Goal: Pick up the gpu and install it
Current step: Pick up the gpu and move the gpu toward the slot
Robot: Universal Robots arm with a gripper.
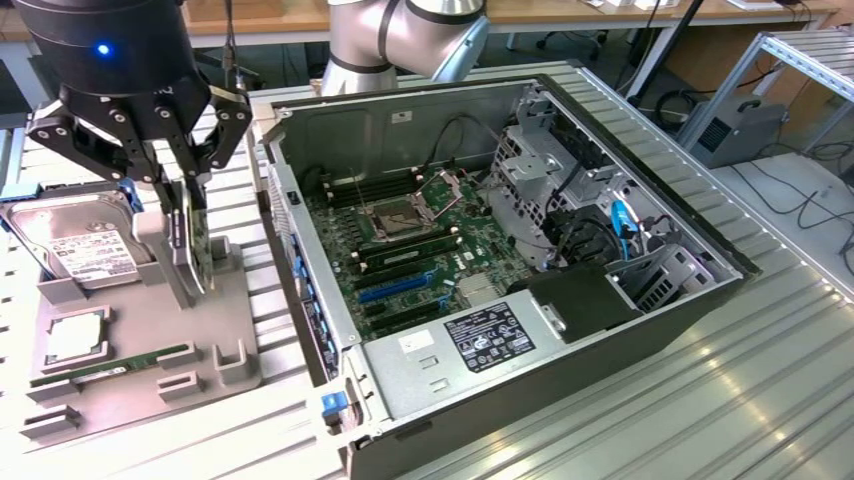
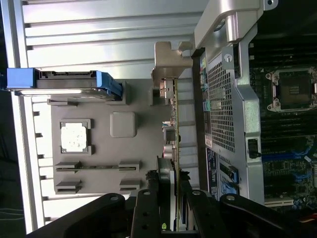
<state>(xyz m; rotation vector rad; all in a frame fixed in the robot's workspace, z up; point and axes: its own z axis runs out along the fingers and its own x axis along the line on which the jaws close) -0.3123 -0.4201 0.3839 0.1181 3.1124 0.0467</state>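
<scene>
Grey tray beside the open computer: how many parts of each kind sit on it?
Boxy silver hard drive with white label: 1
Square silver processor chip: 1
Slim green memory stick: 1
Thin dark graphics card, held in the gripper: 0
Total: 3

A: Setting?
B: Robotics lab. Robot arm (image 1: 400, 35) with gripper (image 1: 187, 215) over a slatted aluminium table (image 1: 694, 400) carrying an open computer case (image 1: 400, 130) and a grey parts holder (image 1: 200, 380).
A: Background?
B: Desks (image 1: 587, 12), floor cables (image 1: 814, 200), a metal-frame rack (image 1: 801, 60).
</scene>
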